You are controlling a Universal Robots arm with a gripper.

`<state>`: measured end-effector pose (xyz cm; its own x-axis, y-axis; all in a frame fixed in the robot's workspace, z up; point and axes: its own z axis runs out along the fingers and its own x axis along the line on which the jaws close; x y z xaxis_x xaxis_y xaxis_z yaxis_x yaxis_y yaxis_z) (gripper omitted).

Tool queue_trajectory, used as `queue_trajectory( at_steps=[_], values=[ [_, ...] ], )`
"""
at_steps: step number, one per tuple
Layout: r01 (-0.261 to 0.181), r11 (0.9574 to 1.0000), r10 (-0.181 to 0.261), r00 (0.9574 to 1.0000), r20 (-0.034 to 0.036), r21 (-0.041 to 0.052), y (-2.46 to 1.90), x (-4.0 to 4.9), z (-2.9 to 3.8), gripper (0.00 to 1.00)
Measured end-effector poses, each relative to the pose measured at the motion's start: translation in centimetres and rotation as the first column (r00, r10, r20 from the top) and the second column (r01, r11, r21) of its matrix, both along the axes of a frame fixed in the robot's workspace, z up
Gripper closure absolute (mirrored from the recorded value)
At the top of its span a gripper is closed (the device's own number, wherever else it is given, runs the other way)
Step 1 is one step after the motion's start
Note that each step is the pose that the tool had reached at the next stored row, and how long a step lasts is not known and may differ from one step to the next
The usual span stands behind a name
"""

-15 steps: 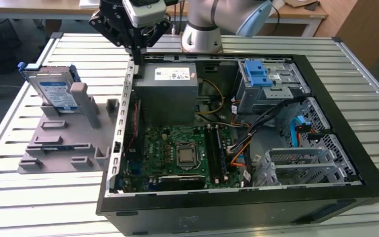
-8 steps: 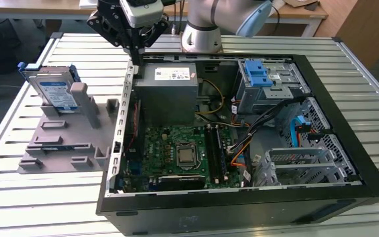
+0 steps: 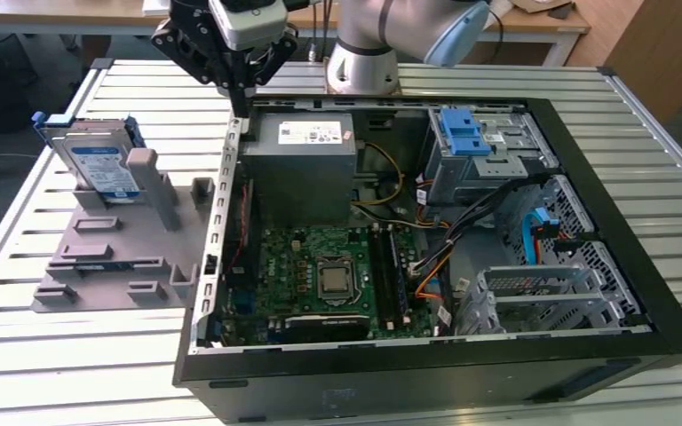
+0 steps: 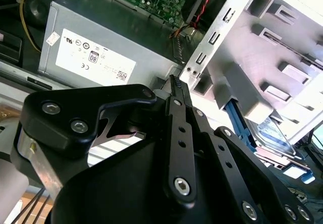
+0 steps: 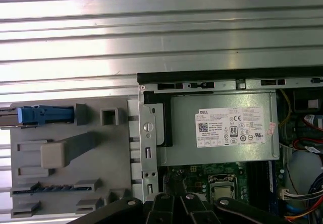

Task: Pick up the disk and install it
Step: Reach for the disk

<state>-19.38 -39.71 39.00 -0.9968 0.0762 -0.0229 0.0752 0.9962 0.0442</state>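
The disk (image 3: pixel 99 164) stands upright on its edge in a slot of the grey holder (image 3: pixel 116 257), on the exterior view's left; its white-and-blue label and blue rails show. From above, in the first wrist view, it appears edge-on as a blue strip (image 5: pixel 43 114), and in the second wrist view part of the disk (image 4: pixel 275 133) shows behind the holder. My gripper (image 3: pixel 241 102) hangs above the back left corner of the open computer case (image 3: pixel 217 266), to the right of the disk and apart from it. The black fingers (image 4: pixel 176 90) are shut with nothing between them.
Inside the case lie a grey power supply box (image 3: pixel 305 169) with a white sticker, a green motherboard (image 3: pixel 323 271), and a grey drive cage (image 3: pixel 478 146) with blue tabs at the back right. Everything stands on a slatted metal table (image 3: pixel 92 355).
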Motion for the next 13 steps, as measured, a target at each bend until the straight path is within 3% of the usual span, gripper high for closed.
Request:
queue_trajectory(
  at_steps=[6,13],
  values=[
    [0.000,1.0000,0.000,1.0000,-0.0026,0.0001,0.08,-0.65,-0.05,0.89],
    [0.000,1.0000,0.000,0.9999,-0.0102,-0.0001,0.26,-1.42,-0.12,0.89]
  ],
)
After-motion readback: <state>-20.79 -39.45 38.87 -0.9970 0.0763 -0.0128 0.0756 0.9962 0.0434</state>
